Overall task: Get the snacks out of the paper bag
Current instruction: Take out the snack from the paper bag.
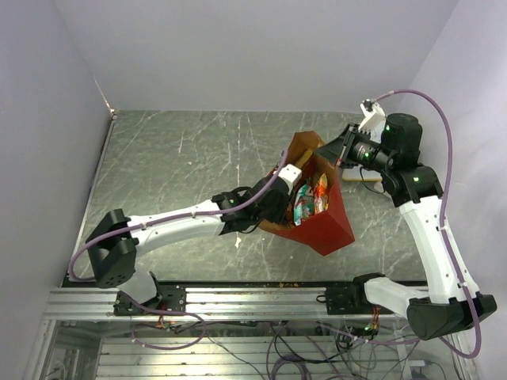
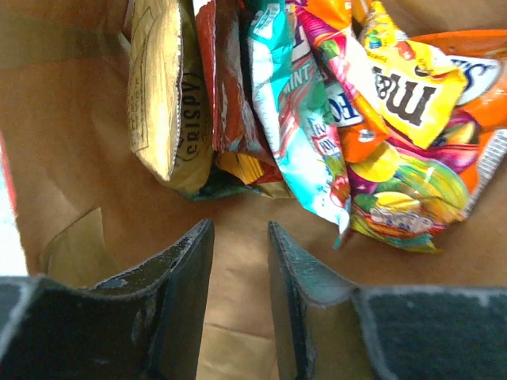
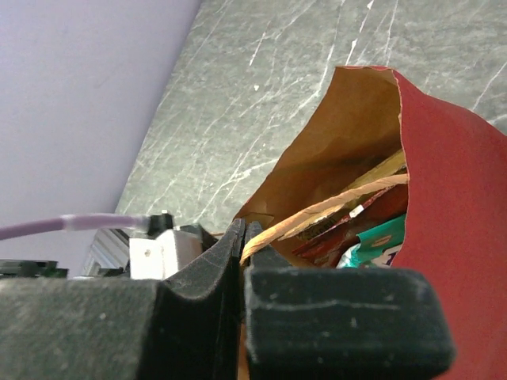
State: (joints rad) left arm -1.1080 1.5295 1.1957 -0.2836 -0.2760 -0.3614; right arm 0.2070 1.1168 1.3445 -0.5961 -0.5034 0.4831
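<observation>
The paper bag point(image 1: 326, 226), red outside and brown inside, lies tilted on the table with its mouth towards the left arm. Several snacks point(image 1: 309, 198) fill it. My left gripper point(image 2: 238, 233) is open and empty inside the bag, just short of the pile: a yellow "crispy" packet point(image 2: 162, 95), a red packet point(image 2: 226, 87), a teal and white packet point(image 2: 293, 119), a yellow M&M's packet point(image 2: 412, 79) and a colourful packet point(image 2: 404, 190). My right gripper point(image 3: 245, 233) is shut on the bag's tan handle point(image 3: 333, 204) and holds the mouth point(image 3: 348, 134) up.
The grey marbled table point(image 1: 182, 158) is walled at the back and on both sides. A tan strip point(image 1: 363, 180) lies under the right wrist. The metal rail point(image 1: 261, 301) with the arm bases runs along the near edge.
</observation>
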